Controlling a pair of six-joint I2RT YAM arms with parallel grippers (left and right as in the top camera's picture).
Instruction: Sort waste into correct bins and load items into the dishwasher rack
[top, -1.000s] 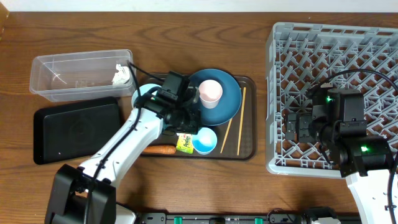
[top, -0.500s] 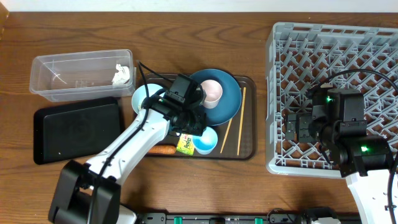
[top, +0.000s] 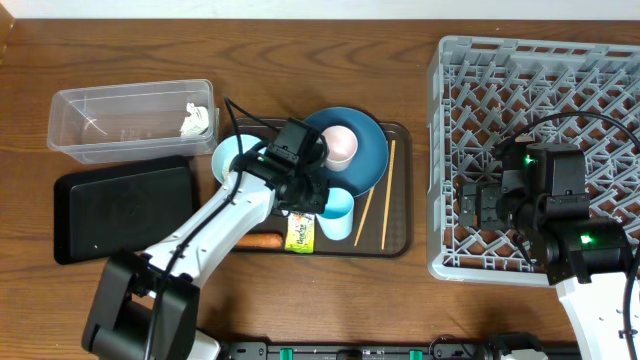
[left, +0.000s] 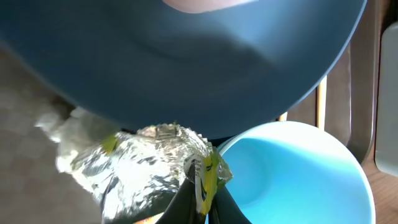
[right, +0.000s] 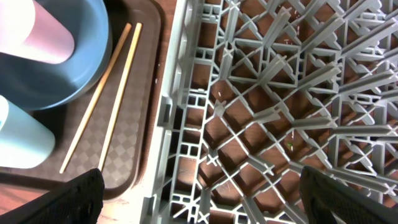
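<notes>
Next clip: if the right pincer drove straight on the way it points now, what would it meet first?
The dishwasher rack: the right pincer, wide open, points at its lattice floor just inside the wall nearest the brown tray. Nothing appears between them, though depth is hard to judge.

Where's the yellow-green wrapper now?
In the overhead view the wrapper lies at the brown tray's front edge, left of centre, between the carrot stick and the pale blue cup, pinched by the left tool.

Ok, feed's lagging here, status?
Left gripper shut on wrapper. Right gripper open over rack. Pale blue cup and plate crowd the wrapper.
</notes>
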